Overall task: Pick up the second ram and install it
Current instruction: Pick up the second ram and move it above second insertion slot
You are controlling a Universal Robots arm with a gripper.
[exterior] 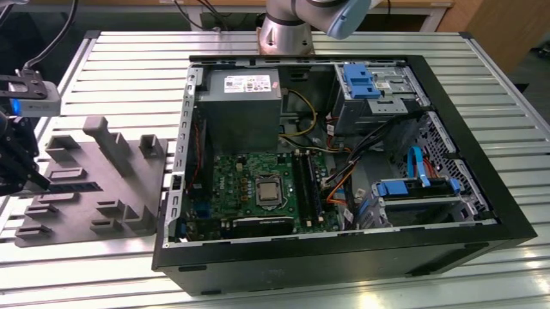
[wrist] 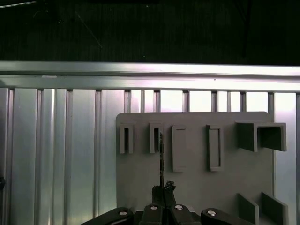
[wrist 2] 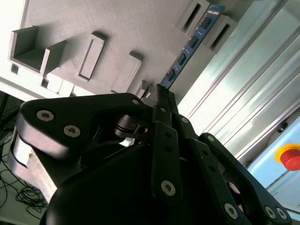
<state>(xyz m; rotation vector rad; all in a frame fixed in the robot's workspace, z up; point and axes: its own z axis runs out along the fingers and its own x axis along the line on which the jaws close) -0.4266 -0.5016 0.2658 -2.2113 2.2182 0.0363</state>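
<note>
**Jaws closed on the second ram at the grey holder**

The second ram [wrist 2: 190, 44] is held in the air above the grey holder, its long edge down. It is a narrow board with a row of small black chips along its side. Its far end is in the air, clear of the raised blocks of the holder. In the first wrist view the second ram [wrist: 161, 159] is seen from its edge, as one thin dark line.

The gripper [wrist 2: 161, 95] is at the near end of the stick. Its jaws are drawn almost completely together, with the end of the board pinched between them.

In the exterior view the holder lies flat on the slatted metal table [exterior: 129, 58], at the exterior view's left, and the gripper hangs over its outer side. Just beside the holder, toward the exterior view's right, is the open computer case [exterior: 344, 257]. Inside it are the green motherboard [exterior: 232, 187], a grey power supply [exterior: 241, 109] and some orange and blue cables. The arm's base [exterior: 288, 29] stands at the far side of the table.
</note>
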